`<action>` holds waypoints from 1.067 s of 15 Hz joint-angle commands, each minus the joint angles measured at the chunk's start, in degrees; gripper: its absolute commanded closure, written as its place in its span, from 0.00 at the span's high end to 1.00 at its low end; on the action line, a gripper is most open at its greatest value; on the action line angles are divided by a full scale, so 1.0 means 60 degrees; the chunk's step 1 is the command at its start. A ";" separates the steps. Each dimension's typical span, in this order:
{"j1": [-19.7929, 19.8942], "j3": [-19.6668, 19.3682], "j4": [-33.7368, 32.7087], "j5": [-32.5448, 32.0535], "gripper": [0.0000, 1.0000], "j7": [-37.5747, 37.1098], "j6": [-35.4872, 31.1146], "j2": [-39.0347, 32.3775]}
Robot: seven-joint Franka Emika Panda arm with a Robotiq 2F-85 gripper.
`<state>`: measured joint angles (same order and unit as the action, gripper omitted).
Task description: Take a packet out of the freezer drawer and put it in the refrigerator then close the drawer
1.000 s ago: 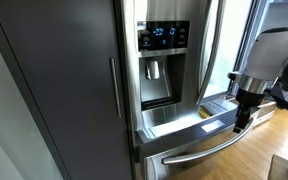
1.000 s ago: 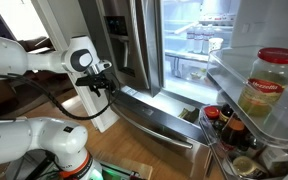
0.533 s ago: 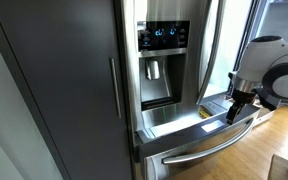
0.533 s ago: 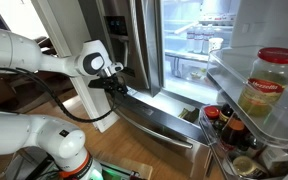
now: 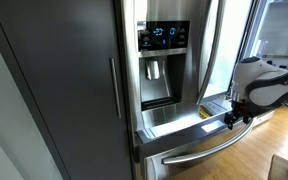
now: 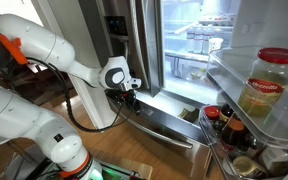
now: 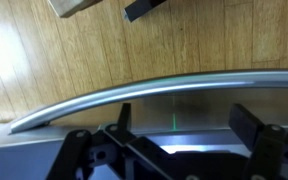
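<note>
gripper [image 5: 231,120] over the open freezer drawer [image 5: 176,151]; fingers [image 7: 249,122] spread

Freezer drawer [image 5: 179,147] contents partly visible.

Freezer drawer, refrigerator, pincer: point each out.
freezer drawer [image 7: 164,91]: wrist view, on the curved bar handle.
refrigerator [image 5: 164,36]: in an exterior view, on the blue-lit dispenser panel.
pincer [image 7: 182,115]: wrist view, midway between its open fingertips.
</note>
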<state>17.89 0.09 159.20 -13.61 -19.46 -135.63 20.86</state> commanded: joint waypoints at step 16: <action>-0.0229 -0.2067 -0.0066 0.4793 1.00 -0.0182 -0.3679 -0.4086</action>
<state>17.62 -11.11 158.82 9.03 -23.90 -155.15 -0.93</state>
